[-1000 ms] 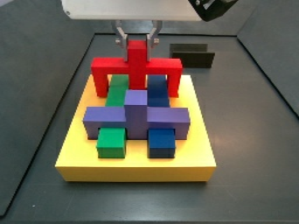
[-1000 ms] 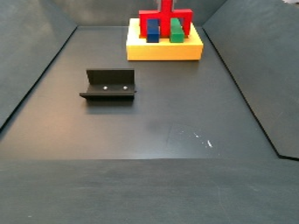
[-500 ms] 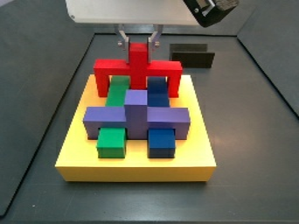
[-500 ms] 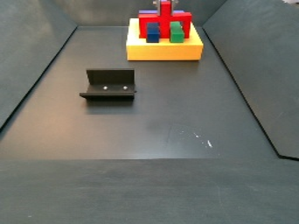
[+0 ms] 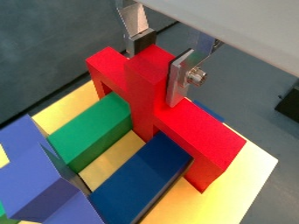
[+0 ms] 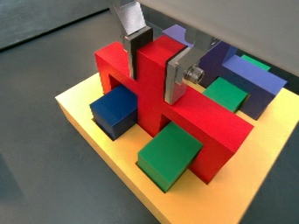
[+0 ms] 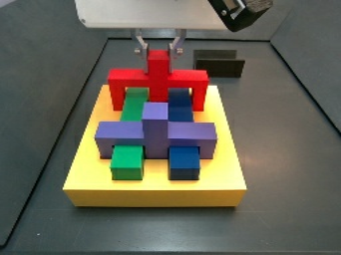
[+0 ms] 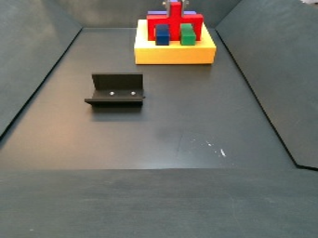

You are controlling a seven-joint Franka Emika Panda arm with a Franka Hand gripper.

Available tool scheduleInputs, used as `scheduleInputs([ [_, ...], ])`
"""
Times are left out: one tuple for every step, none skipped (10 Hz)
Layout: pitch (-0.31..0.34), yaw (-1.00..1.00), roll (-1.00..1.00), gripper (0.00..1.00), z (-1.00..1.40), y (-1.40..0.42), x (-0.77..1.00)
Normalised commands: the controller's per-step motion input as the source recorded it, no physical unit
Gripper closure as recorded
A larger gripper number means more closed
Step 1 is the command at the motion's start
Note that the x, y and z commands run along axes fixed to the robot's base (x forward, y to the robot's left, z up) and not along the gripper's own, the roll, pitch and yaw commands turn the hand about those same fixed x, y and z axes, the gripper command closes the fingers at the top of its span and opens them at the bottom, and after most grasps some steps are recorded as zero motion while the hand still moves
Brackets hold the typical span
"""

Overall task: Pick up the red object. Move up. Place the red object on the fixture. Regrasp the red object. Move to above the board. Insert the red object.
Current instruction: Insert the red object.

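Note:
The red object (image 5: 176, 131) stands upright on the far end of the yellow board (image 7: 154, 189), its crossbar (image 7: 158, 75) spanning the green bar (image 5: 93, 131) and the blue bar (image 5: 146, 179). My gripper (image 5: 158, 68) is shut on its central stem, one silver finger on each side, as both wrist views show (image 6: 153, 74). In a side view the gripper (image 7: 158, 45) comes straight down onto the stem. The black fixture (image 8: 115, 90) sits on the floor apart from the board, with nothing on it.
A purple cross-shaped block (image 7: 158, 127) lies just in front of the red object, with short green (image 7: 127, 159) and blue (image 7: 184, 161) blocks nearer the board's front edge. Dark walls enclose the floor (image 8: 162, 158).
The gripper has come down with the red object, so the piece sits lower among the blocks than a second ago. Over the last half second almost nothing moved.

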Motion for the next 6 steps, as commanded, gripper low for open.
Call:
scheduleInputs([
  [-0.040,-0.40,-0.10,1.00,-0.40,0.00,0.28],
  [-0.031,-0.33,-0.03,1.00,-0.35,0.00,0.06],
  [-0.014,-0.22,0.00,1.00,-0.41,0.00,0.00],
  [-0.046,-0.13,0.00,1.00,-0.57,0.00,-0.10],
  [0.000,-0.01,0.01,1.00,-0.26,0.00,-0.01],
  [0.000,0.00,0.00,1.00,0.00,0.00,0.00],
])
